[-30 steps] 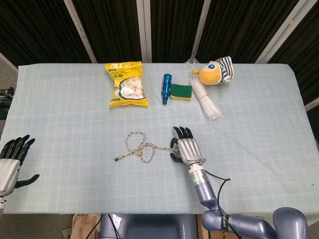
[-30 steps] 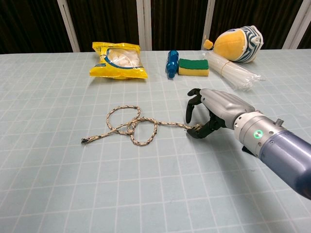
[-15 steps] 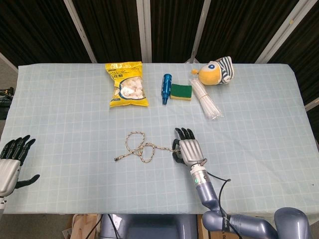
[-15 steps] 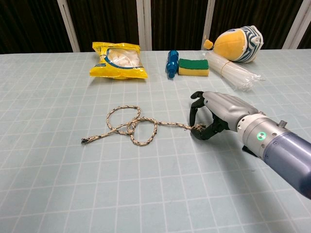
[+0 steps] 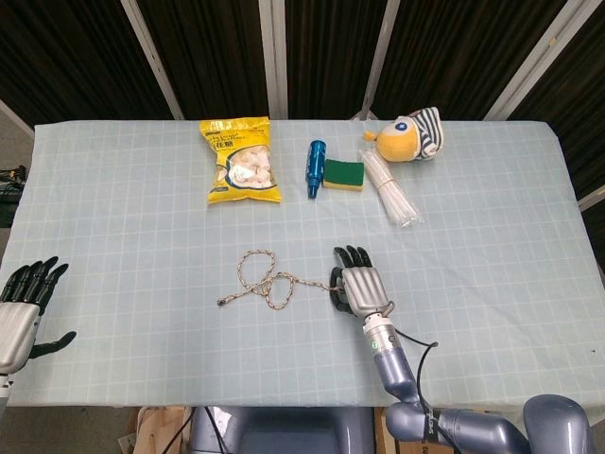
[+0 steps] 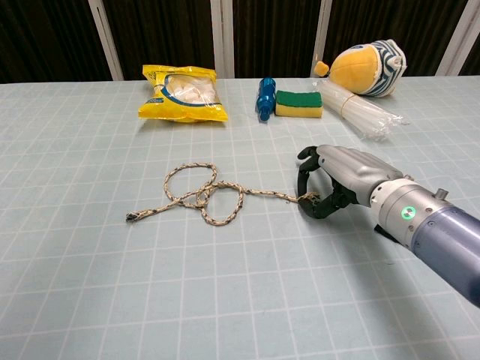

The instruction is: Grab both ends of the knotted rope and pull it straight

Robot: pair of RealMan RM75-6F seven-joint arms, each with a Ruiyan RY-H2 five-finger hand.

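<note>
Rope (image 6: 202, 196), speckled tan, loosely looped, lies before the yellow snack bag (image 6: 181, 93); right hand (image 6: 334, 182) pinches one end; left hand (image 5: 21, 305) is spread, holding nothing.

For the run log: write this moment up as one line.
stage: first end | right hand: pinches right end of rope | left hand: open, at table edge, far from rope | rope: knotted, slack

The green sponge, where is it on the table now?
The green sponge lies near the far edge of the table, right of centre in the head view, between the blue bottle and the bundle of clear straws.
</note>
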